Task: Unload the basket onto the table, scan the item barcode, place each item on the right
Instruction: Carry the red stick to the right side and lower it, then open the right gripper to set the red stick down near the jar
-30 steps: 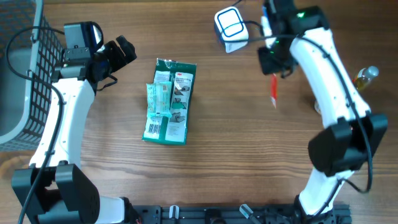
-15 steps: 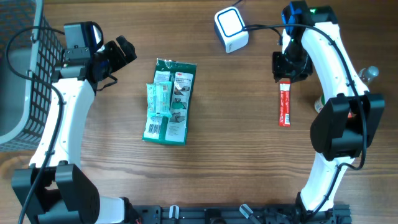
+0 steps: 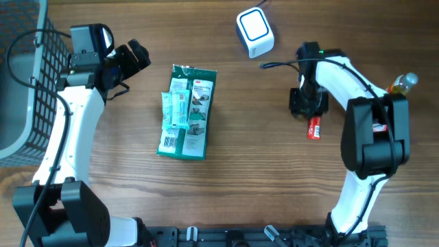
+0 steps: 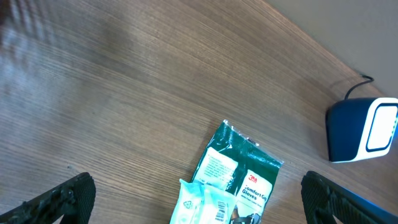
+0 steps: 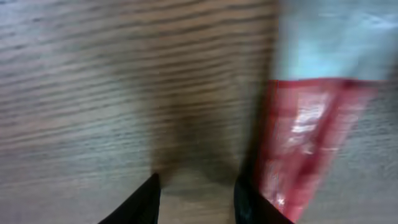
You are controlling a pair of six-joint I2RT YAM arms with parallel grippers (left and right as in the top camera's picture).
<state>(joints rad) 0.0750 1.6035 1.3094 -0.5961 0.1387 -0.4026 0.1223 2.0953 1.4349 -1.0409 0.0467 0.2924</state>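
A red stick packet (image 3: 314,128) lies flat on the wood, its upper end hidden under my right gripper (image 3: 306,103). In the right wrist view the jaws of that gripper (image 5: 198,186) stand apart over bare table, and the red packet (image 5: 305,137) lies just outside the right finger, not between them. The white and blue barcode scanner (image 3: 255,31) stands at the far edge, also visible from the left wrist (image 4: 364,127). My left gripper (image 3: 134,55) hovers wide open at the far left, looking down at a green glove pack (image 4: 239,171).
The green glove pack (image 3: 199,96) with pale teal packets (image 3: 175,110) stacked on it lies left of centre. A grey plastic basket (image 3: 27,82) borders the left edge. A small bottle (image 3: 405,84) stands at the right edge. The scanner's cable runs off the far edge of the table.
The right arm came down from beside the scanner with the red packet, let it go onto the table and opened. It then dropped lower over the packet's upper end. The left arm stayed still.
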